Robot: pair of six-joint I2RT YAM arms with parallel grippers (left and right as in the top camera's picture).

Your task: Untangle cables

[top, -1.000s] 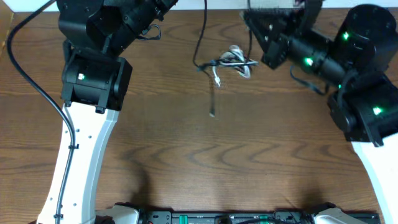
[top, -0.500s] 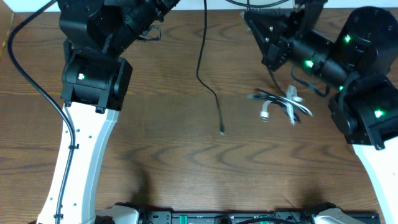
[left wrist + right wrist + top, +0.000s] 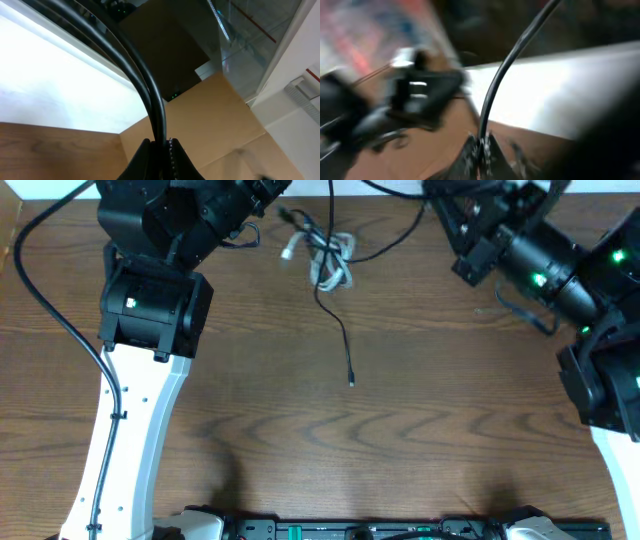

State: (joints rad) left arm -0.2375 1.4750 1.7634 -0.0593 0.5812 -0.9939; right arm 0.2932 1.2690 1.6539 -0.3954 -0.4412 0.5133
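The cables are bunched in a small knot [image 3: 328, 256] of white and black cord near the table's far edge. A white plug [image 3: 290, 248] sticks out on its left. One black cable end [image 3: 350, 378] hangs down to a small plug above the table. Another black strand [image 3: 395, 235] runs right and up toward my right arm. My left gripper [image 3: 161, 146] is shut on two black cable strands [image 3: 150, 95] that rise from its jaws. My right gripper [image 3: 481, 144] is shut on one black cable [image 3: 506, 70]; that view is blurred. Both fingertips lie at the overhead view's top edge.
The left arm [image 3: 150, 300] fills the table's left side and the right arm [image 3: 560, 280] the right side. A thick arm cord [image 3: 45, 290] loops at the far left. Equipment [image 3: 360, 530] lines the front edge. A cardboard box [image 3: 225, 125] stands beyond the table.
The knot has swung from the right middle of the table up and left to the far edge. The dangling black end stayed about where it was. The right arm has shifted up and right.
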